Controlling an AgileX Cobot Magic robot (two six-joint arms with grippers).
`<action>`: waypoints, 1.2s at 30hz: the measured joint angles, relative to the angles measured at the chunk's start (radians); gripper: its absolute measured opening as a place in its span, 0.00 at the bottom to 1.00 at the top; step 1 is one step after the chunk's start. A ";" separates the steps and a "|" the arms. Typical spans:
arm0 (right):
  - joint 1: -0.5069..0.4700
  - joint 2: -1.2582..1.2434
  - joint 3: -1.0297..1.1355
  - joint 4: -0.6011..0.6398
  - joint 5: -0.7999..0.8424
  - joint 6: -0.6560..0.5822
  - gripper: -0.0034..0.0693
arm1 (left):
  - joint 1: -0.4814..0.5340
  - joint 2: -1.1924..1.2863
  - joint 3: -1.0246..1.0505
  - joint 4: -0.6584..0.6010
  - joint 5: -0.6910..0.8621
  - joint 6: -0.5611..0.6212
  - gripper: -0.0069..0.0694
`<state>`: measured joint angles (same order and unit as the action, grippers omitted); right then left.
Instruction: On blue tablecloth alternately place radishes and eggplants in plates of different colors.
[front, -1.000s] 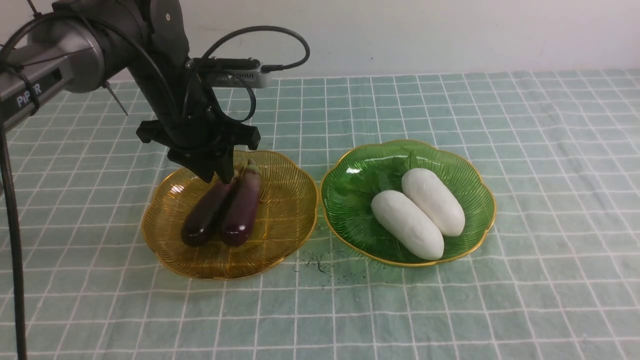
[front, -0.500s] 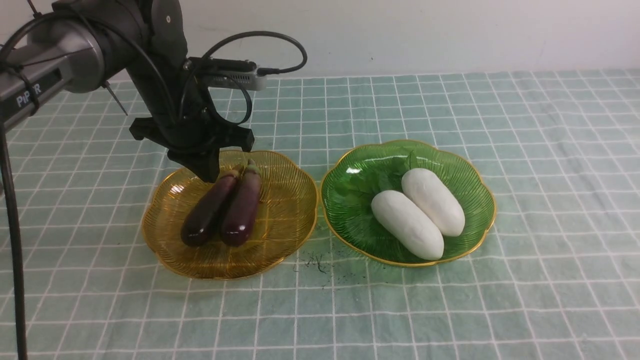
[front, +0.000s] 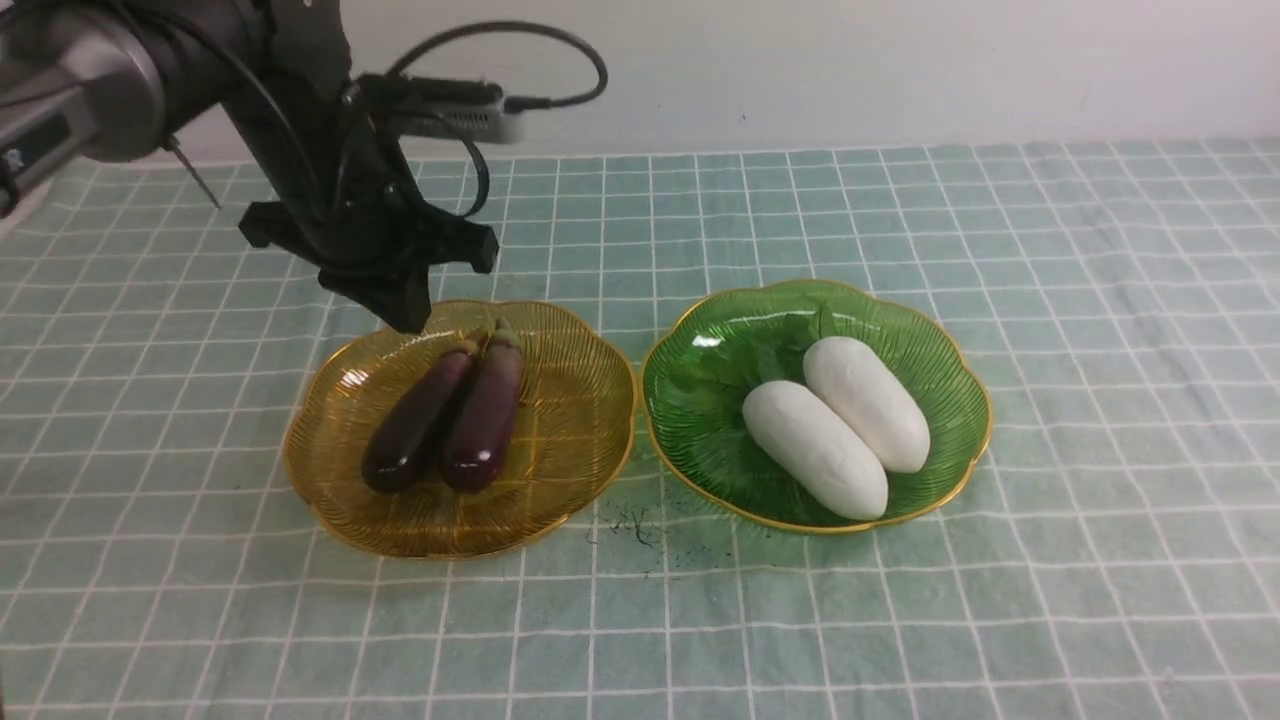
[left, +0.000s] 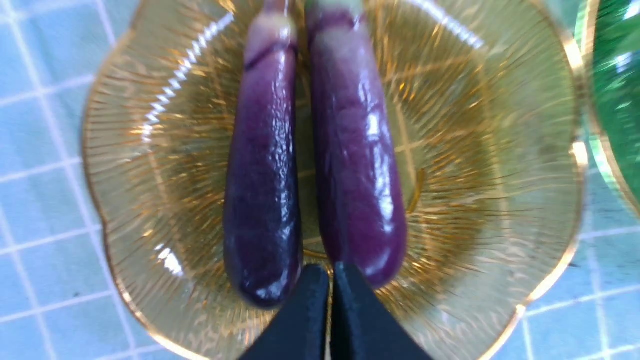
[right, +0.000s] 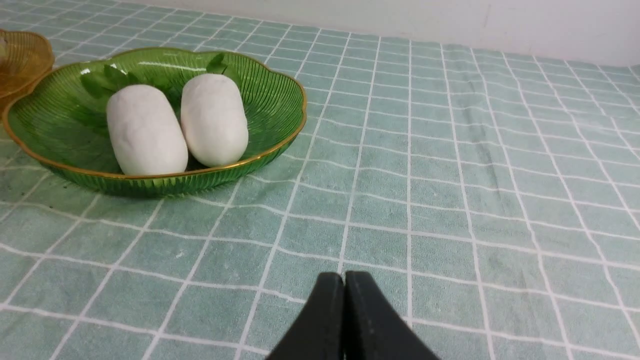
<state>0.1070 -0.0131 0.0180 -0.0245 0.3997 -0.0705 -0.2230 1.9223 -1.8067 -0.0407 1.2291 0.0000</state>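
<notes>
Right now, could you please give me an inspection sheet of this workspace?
Surface: blue tablecloth, white grid, slightly wrinkled.
Job's things: two eggplants side by side in the amber plate; two radishes side by side in the green plate.
Clutter: dark specks on the cloth between the plates.
End effectors: left end effector shut, empty, above the amber plate; right end effector shut, empty, over bare cloth.
Cables: black cable looping over the left wrist.
Surroundings: plain white wall.
</notes>
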 joint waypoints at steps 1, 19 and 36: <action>0.000 0.000 0.000 0.000 -0.001 0.000 0.03 | 0.000 -0.005 0.000 0.000 0.000 0.000 0.08; -0.099 0.000 0.002 0.033 -0.011 0.000 0.03 | 0.000 -0.521 0.000 -0.002 0.030 0.048 0.08; -0.099 0.000 0.002 0.034 -0.012 -0.006 0.03 | 0.000 -1.205 0.670 0.021 -0.143 0.076 0.08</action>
<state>0.0078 -0.0131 0.0199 0.0095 0.3881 -0.0765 -0.2230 0.7174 -1.1364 -0.0197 1.0859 0.0757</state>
